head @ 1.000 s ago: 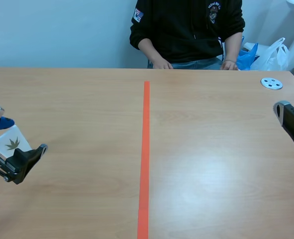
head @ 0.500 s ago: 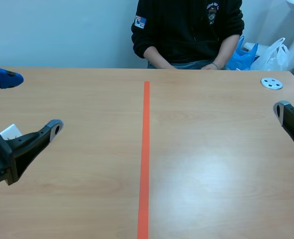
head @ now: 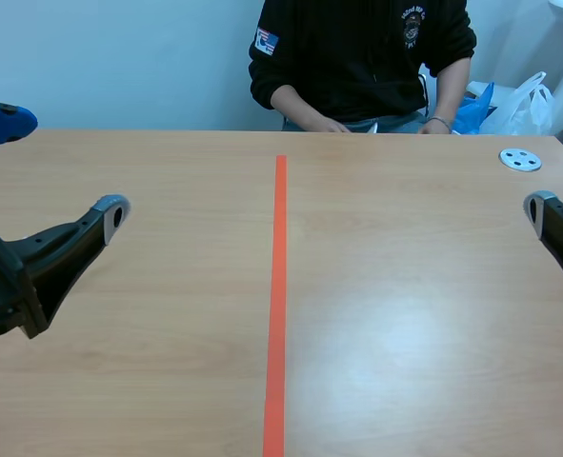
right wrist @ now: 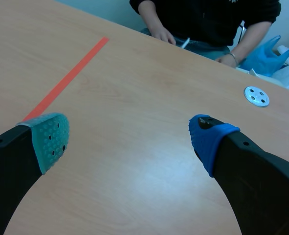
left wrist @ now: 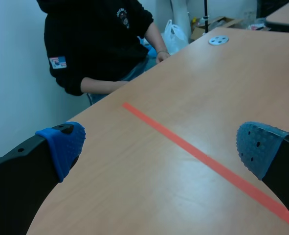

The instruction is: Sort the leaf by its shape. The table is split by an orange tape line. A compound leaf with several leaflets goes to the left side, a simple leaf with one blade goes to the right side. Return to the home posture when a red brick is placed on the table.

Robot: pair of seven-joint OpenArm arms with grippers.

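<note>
No leaf or leaf card shows in any view now. My left gripper (head: pixel 57 167) hangs open above the table's left side, with one black finger (head: pixel 105 217) low and a blue pad (head: pixel 5 120) higher up. In the left wrist view the left gripper (left wrist: pixel 161 147) holds nothing, and bare wood and the orange tape line (left wrist: pixel 198 156) lie ahead of it. My right gripper (right wrist: pixel 129 139) is open and empty over the right side. Only one of its fingers (head: pixel 548 217) shows at the scene's right edge.
The orange tape line (head: pixel 279 286) splits the table down the middle. A person sits at the far edge with hands (head: pixel 311 123) resting on the table. A white round disc (head: pixel 520 159) lies at the far right corner. Plastic bags (head: pixel 524 100) stand behind the table.
My left gripper has risen and swung forward off a white card with a leaf on it near the left edge. That card is now out of sight. The right arm has kept still.
</note>
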